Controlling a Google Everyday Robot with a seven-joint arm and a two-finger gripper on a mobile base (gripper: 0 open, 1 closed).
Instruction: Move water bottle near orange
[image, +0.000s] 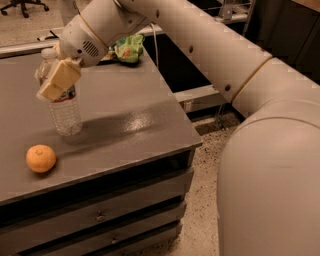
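The water bottle (64, 114) stands upright on the grey cabinet top (130, 125), clear and ribbed, with a white cap at its top. My gripper (54, 80) is at the bottle's upper half, its tan fingers (60, 79) closed around the bottle's neck and label. The orange (41, 158) lies on the top near the front left edge, a short way in front and left of the bottle, apart from it.
A green snack bag (128, 48) lies at the back of the cabinet top. Drawers (100, 215) run under the top. The top's right edge drops to a speckled floor (205, 200). My white arm fills the right side.
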